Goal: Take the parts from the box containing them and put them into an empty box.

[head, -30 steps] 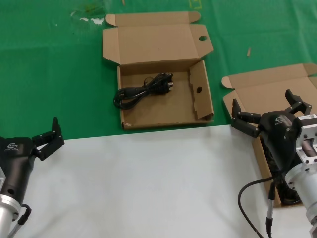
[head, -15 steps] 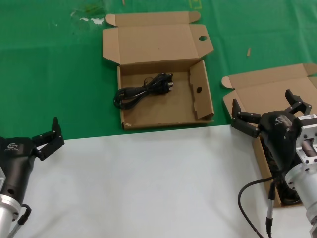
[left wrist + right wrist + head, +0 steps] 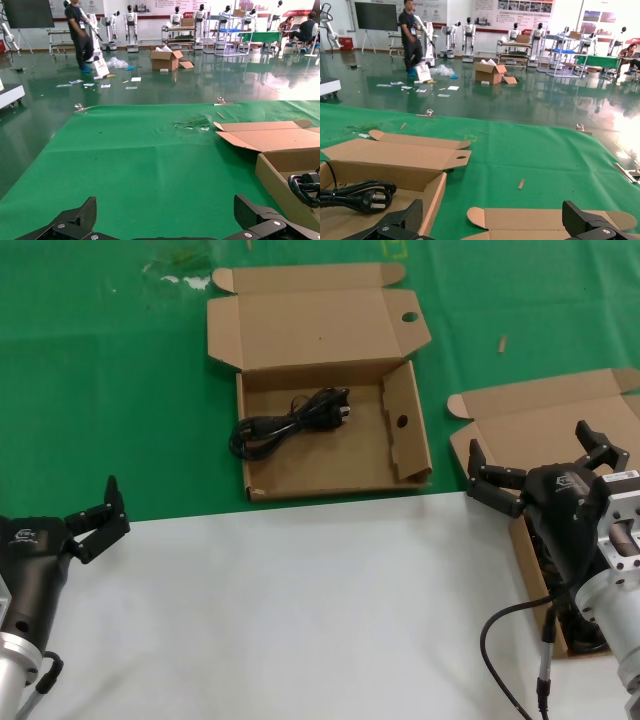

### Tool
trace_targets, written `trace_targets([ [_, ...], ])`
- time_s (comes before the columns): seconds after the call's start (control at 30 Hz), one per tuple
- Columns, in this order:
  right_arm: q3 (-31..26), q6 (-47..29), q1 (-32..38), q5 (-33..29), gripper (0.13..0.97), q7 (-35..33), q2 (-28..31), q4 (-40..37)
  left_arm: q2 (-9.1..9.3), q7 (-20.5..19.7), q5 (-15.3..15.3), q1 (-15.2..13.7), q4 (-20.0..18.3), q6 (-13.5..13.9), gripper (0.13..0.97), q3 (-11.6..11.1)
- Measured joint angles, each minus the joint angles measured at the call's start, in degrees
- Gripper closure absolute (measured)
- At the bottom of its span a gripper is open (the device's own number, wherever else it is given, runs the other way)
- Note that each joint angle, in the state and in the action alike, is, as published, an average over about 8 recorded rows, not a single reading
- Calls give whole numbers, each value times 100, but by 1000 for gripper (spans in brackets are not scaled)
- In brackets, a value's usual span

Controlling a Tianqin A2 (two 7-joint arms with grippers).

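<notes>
My right gripper (image 3: 492,225) is spread wide, fingertips (image 3: 400,222) at seven and five o'clock. A black cable (image 3: 357,194) lies in the holed box (image 3: 395,160) at nine; another lid (image 3: 540,220) sits between my fingers.

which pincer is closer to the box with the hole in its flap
The right, clearly nearer. The right pincer, open, hovers beside the holed box's right wall, over the plain-lidded box. The left pincer, open, sits off the holed box's near-left corner at the white tabletop's edge.

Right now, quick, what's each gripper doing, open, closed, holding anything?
Left gripper: open, empty, low at the left over the white surface.
Right gripper: open, empty, above the plain-lidded box.
</notes>
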Motion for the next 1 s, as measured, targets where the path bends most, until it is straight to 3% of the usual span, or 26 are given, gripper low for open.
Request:
trace_targets([
  [1.0,0,0,0,0,129,0,0,0,0,0,0,0,0,0,132,0],
])
